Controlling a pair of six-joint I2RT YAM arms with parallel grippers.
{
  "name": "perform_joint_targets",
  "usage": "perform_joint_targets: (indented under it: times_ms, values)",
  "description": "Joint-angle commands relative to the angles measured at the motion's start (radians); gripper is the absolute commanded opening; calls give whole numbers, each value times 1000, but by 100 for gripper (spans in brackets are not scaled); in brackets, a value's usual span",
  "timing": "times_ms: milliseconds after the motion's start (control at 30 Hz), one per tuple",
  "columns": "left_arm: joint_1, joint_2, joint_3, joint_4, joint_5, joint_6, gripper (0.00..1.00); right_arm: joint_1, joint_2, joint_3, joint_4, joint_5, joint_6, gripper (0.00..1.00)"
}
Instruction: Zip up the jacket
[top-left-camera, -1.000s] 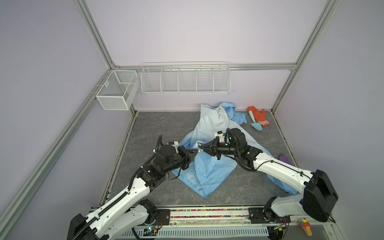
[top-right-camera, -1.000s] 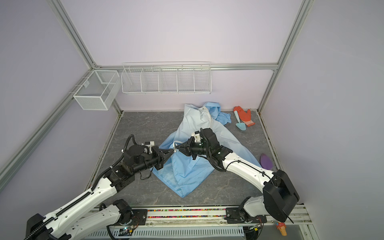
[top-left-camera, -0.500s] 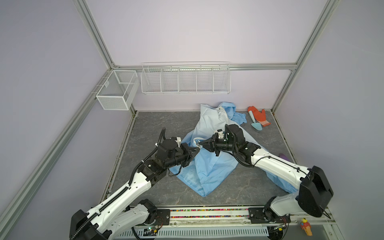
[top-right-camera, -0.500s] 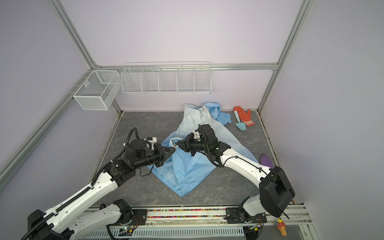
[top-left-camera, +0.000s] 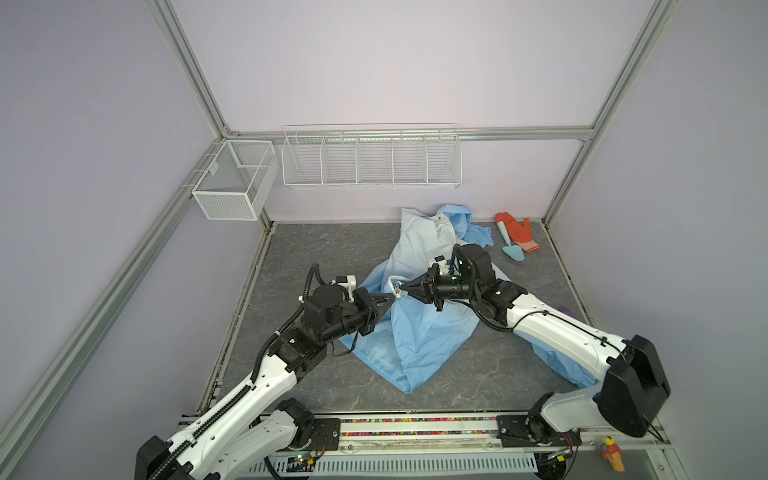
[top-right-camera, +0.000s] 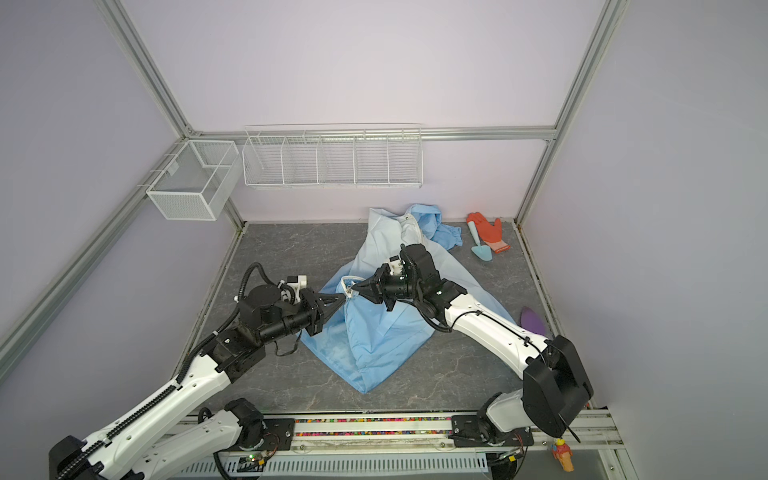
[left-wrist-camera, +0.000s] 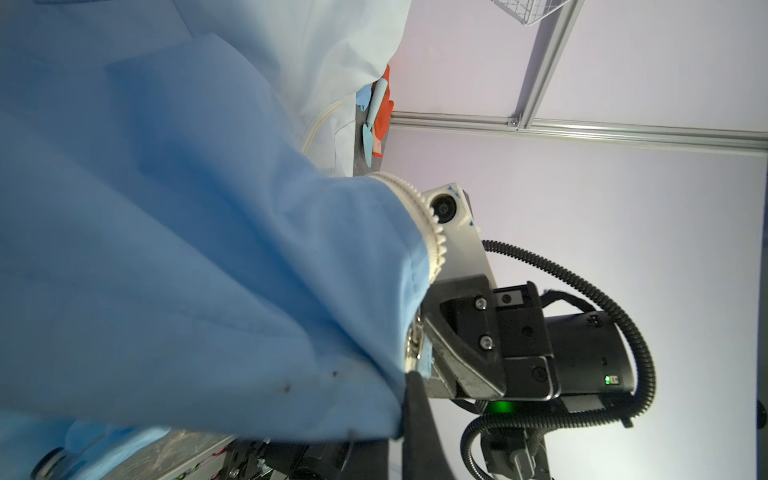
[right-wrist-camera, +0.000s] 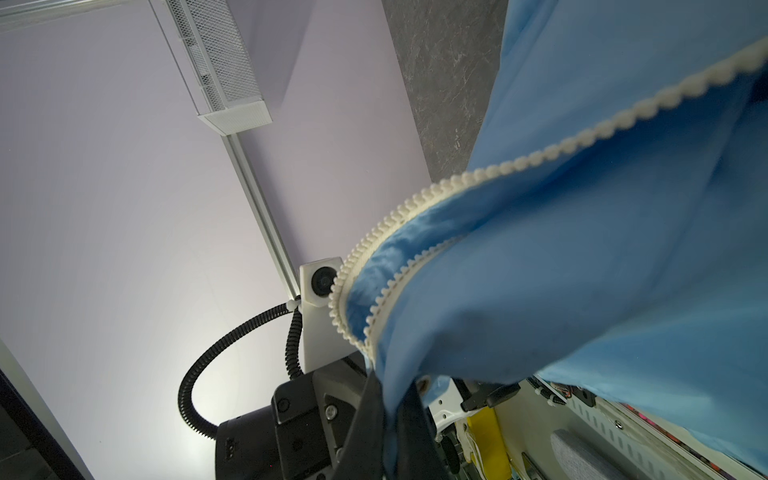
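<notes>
- The left claw (top-left-camera: 387, 300) is clamped on the lower front edge of the jacket (top-left-camera: 419, 332). In the left wrist view blue cloth runs straight into its closed jaws. Over the last second it has barely shifted, drawing back only a touch.
- Just ahead of its tips the white zipper (right-wrist-camera: 457, 183) bows up in a small slack loop that was harder to make out a second ago. Its two rows of teeth are still apart.
- Tip to tip with the left claw, the right claw (top-left-camera: 405, 291) is pinched shut on the opposite edge. Its wrist has lifted slightly in that second, though the grip looks unchanged.
- A small metal piece (left-wrist-camera: 412, 345) sits at the right claw's tips. It may be the slider, but I cannot tell.
- My reading is that the claws have brought the two zipper ends together but not joined them. The slack suggests alignment work rather than pulling, so the zipping itself has not begun.
- Behind the right claw the rest of the jacket lies spread on the table (top-left-camera: 311, 257) toward the back wall. Well beyond it sits an orange glove (top-left-camera: 517, 230), clear of both claws.
</notes>
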Motion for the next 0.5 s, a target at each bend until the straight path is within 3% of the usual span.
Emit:
perform_joint_targets:
  times_ms: [0, 167, 467]
  values:
    - [28, -1, -21, 57, -15, -36, 0, -29, -15, 12, 13, 29, -71, 7]
    - [43, 65, -12, 156, -20, -53, 0, -9, -25, 10, -5, -10, -106, 7]
    - [42, 105, 19, 149, -3, -40, 0, -18, -19, 20, 1, -24, -116, 7]
